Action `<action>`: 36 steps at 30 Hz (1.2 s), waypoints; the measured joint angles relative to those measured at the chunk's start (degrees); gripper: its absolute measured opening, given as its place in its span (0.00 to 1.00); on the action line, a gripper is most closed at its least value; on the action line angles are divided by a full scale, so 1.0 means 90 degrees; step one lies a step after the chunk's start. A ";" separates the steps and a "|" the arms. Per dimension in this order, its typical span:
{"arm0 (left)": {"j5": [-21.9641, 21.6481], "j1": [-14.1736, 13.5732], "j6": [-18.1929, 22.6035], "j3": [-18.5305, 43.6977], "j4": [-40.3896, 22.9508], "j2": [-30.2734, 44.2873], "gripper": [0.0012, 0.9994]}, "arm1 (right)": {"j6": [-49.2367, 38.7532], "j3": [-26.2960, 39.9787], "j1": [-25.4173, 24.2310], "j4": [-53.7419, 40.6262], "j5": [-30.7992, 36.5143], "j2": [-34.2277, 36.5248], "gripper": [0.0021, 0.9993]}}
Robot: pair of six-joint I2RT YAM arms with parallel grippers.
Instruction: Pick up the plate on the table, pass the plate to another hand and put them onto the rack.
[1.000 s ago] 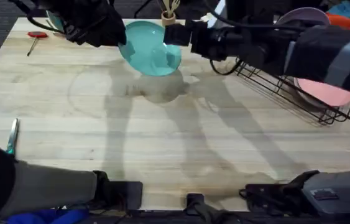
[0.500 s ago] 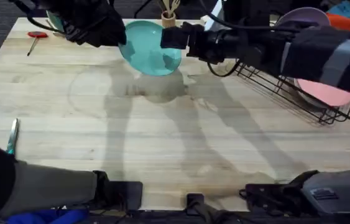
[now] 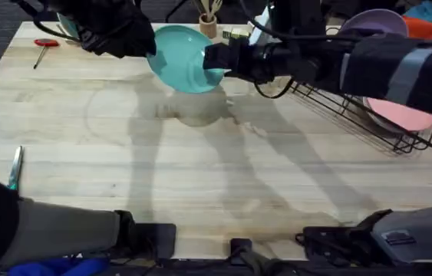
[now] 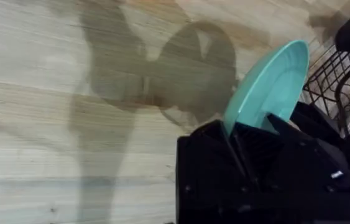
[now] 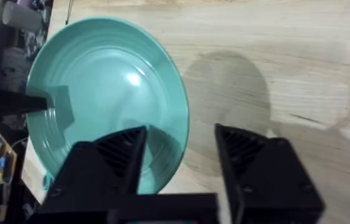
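1. The plate [image 3: 183, 58] is off the table, held in the air over the far middle of the wooden table [image 3: 200, 169], so the pick-up looks done
2. The left gripper [image 3: 148, 47] is clamped on the plate's rim; in the left wrist view the teal edge [image 4: 267, 87] rises straight out from between its own black fingers
3. The right gripper [image 3: 217, 57] reaches in from the rack side, its fingers spread wide; in the right wrist view the plate's edge [image 5: 109, 93] sits in the gap between them and they have not closed on it
4. So the handover seems to be at its midpoint: the second arm is in position but, by my reading, has not taken the plate, and the left has not let go
5. What remains: closing the right fingers, releasing the left, and carrying the plate to the rack [image 3: 369, 115] at the far right, where a pink plate [image 3: 400, 115] and a purple plate [image 3: 377, 21] already sit
6. The table is pale wood grain with the arms' shadows across its middle; a red-handled tool [image 3: 44, 44] lies at the far left corner, a green-handled tool [image 3: 14, 169] near the left edge, and a small wooden stand [image 3: 209, 17] at the far edge
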 joint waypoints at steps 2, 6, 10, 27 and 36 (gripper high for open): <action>-0.0001 0.0000 0.0000 0.0000 0.0000 0.0000 0.04 | 0.0001 0.0000 0.0000 0.0000 -0.0002 0.0000 0.52; 0.0000 0.0000 0.0000 0.0000 0.0000 0.0001 0.04 | 0.0009 0.0000 0.0000 0.0005 -0.0006 0.0000 0.30; -0.0046 0.0007 0.0015 0.0000 0.0000 -0.0001 0.04 | 0.0033 0.0000 -0.0009 0.0018 -0.0043 -0.0002 0.04; -0.0054 0.0017 0.0086 0.0000 0.0002 0.0001 0.59 | 0.0037 0.0012 -0.0160 -0.0010 -0.0085 0.0000 0.03; 0.0020 0.0017 0.0042 0.0000 0.0005 -0.0001 0.99 | -0.0313 0.0012 -0.0533 -0.0022 -0.0085 0.0000 0.03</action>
